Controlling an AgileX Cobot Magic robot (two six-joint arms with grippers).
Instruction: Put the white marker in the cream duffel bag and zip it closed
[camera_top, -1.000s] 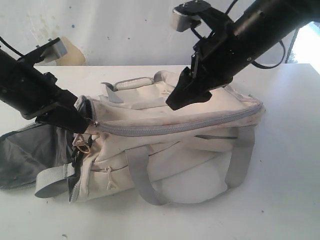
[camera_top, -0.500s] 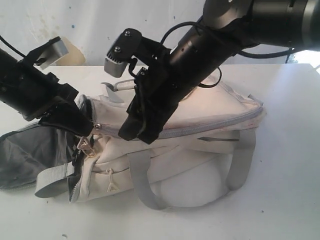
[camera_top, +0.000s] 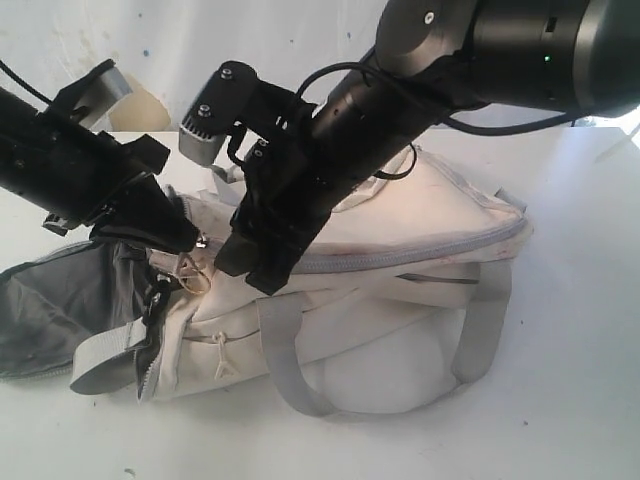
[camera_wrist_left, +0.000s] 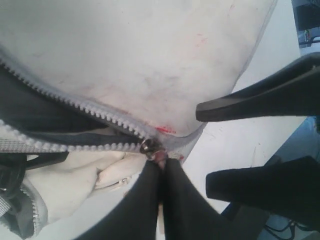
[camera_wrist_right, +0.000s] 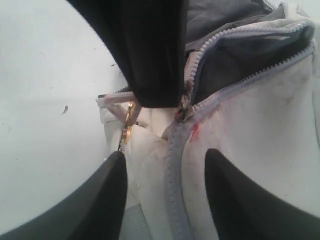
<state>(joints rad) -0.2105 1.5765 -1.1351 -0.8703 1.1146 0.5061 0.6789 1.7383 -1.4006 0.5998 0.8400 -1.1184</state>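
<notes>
The right arm is now reaching from the upper right of the exterior view across to the left-centre, where a second ago it was hanging over the bag's top. Its right gripper (camera_top: 250, 268) is now sitting just beside the left gripper (camera_top: 185, 235), which has stayed at that same end of the bag.

Nearest the camera, the smooth white table (camera_top: 560, 410) is carrying the cream duffel bag (camera_top: 400, 350), a soft, slumped fabric shape lying across the middle of the frame. Flat grey webbing straps (camera_top: 285, 365) are looping down its front. At lower left its end is gaping, showing limp dark grey lining (camera_top: 60, 300), and a small gold ring (camera_top: 195, 278) is dangling there.

Higher up, the toothed grey zipper (camera_top: 410, 252) is running along the bag's top ridge. The left gripper's slim black fingers are pinching shut on the zipper pull (camera_wrist_left: 160, 157), beside faint reddish stains (camera_wrist_left: 164, 129). The right gripper's broad, wedge-shaped fingers (camera_wrist_right: 112, 200) are standing apart on either side of the closed zipper tape, gripping nothing.

Behind, a blotchy white wall (camera_top: 250, 50) is filling the top. The white marker is not showing in any view.
</notes>
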